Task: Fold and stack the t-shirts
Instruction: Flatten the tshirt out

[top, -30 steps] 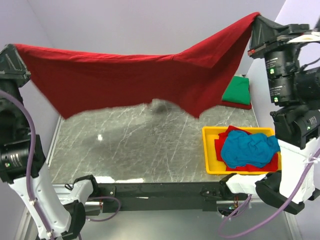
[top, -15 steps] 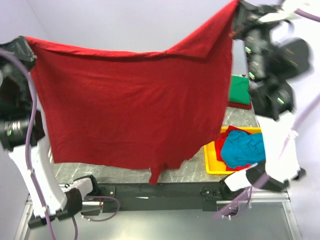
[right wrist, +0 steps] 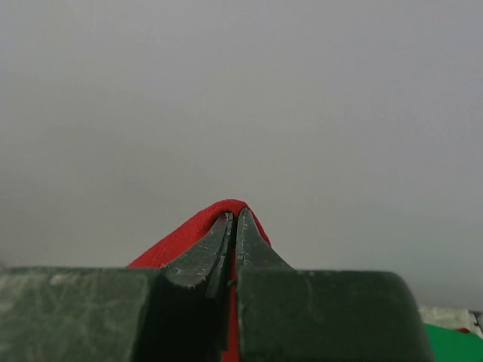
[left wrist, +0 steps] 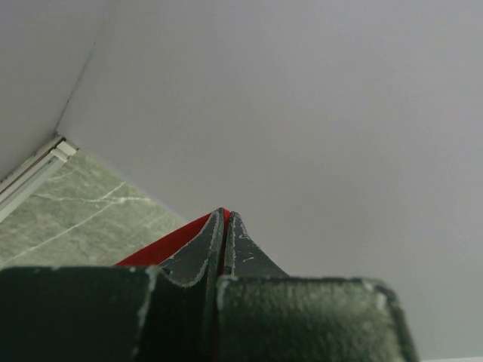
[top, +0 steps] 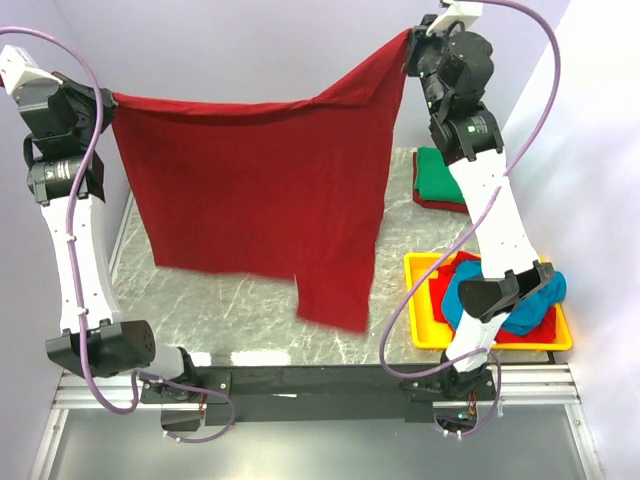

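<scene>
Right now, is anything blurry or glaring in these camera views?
Top external: mostly sharp; the hanging dark red t-shirt looks slightly smeared at its lower hem, and a pale glare patch sits on the table near the front edge. Left wrist: the left gripper fills the bottom, soft. Right wrist: the right gripper likewise, against a plain wall.

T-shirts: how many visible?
5: dark red shirt between left claw and right claw; green shirt on folded red shirt, far right; teal shirt over crumpled red shirt in yellow tray. Maybe more hidden.
</scene>
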